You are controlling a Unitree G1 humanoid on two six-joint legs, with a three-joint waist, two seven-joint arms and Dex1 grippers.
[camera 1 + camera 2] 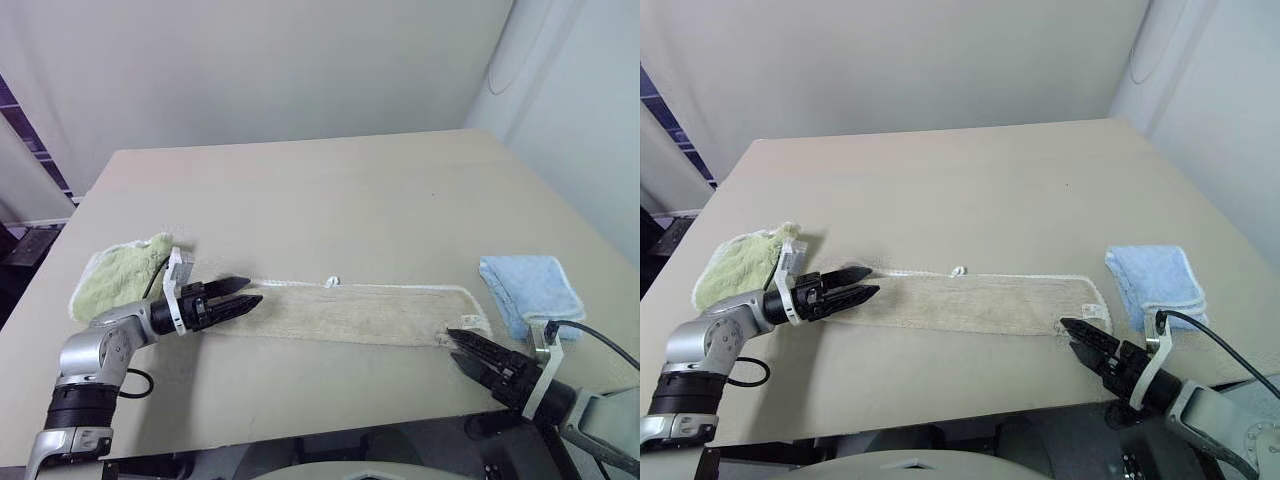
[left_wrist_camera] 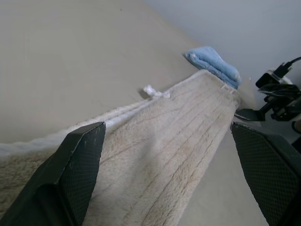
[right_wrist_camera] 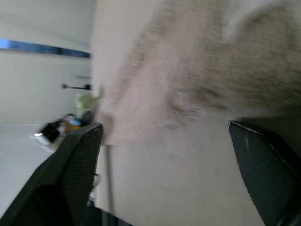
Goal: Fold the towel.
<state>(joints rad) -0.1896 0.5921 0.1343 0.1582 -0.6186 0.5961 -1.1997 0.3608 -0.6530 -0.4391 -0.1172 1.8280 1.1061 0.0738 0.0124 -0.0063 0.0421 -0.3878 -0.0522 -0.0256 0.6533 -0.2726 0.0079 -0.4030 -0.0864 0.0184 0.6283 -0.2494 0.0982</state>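
The towel (image 1: 350,313) lies flat as a long narrow strip on the surface (image 1: 330,200), running parallel to the near edge and a little back from it, its white corded edging along the far side with the small white loop (image 1: 332,281) at about mid-length. The left tool (image 1: 248,293) hovers at the towel's left end, its two fingers spread wide and holding nothing. The right tool (image 1: 458,344) sits at the towel's right end near the front edge, fingers likewise spread and empty. A light green folded towel (image 1: 120,278) rests near the left edge of the surface, just behind the left tool; a light blue folded towel (image 1: 530,290) lies near the right edge, just beyond the beige towel's end.
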